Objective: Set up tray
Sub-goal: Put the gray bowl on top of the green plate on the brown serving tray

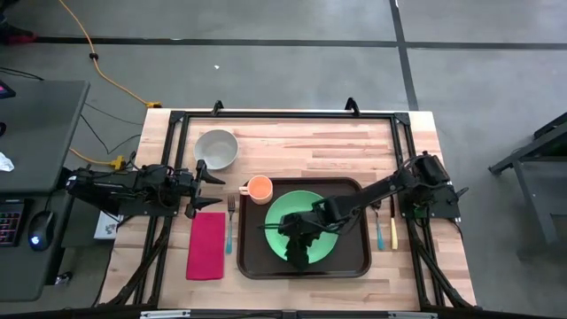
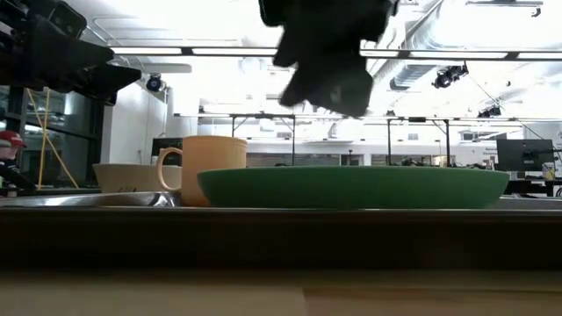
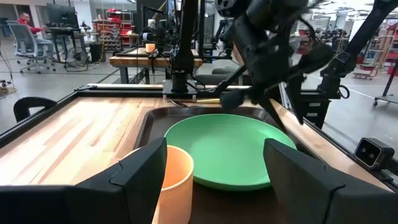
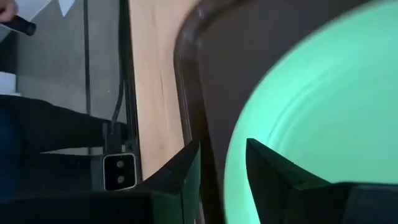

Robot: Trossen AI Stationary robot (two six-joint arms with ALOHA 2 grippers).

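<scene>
tray (image 1: 350, 261), large, dark brown, rectangular plastic with rounded corners and a raised rim, lies on the pale wooden slatted surface (image 1: 310, 146) toward its near edge, right of the middle. on it sits a round green plate (image 1: 297, 213), filling most of the tray's left and middle. an orange mug (image 1: 259, 187) with a handle stands at the tray's far left corner, touching or just beside the rim; i cannot tell which.

right hand (image 1: 297, 251) hangs over the near part of the green plate, above it in the low view. in the right wrist view its 2 dark fingers (image 4: 273, 171) stand a little apart beside the plate's edge with nothing between them, so it is slightly open and empty.

left hand (image 1: 202, 188) waits off the tray's left side, near the mug, its fingers spread wide and empty.

a white round bowl (image 1: 215, 148) stands on the surface farther back on the left. a red cloth napkin (image 1: 205, 245) lies left of the tray, and a fork with a blue handle (image 1: 230, 226) lies between napkin and tray. 2 more utensils, 1 with a yellow handle (image 1: 394, 232), lie right of the tray.

no readable writing or brand shows anywhere.
</scene>
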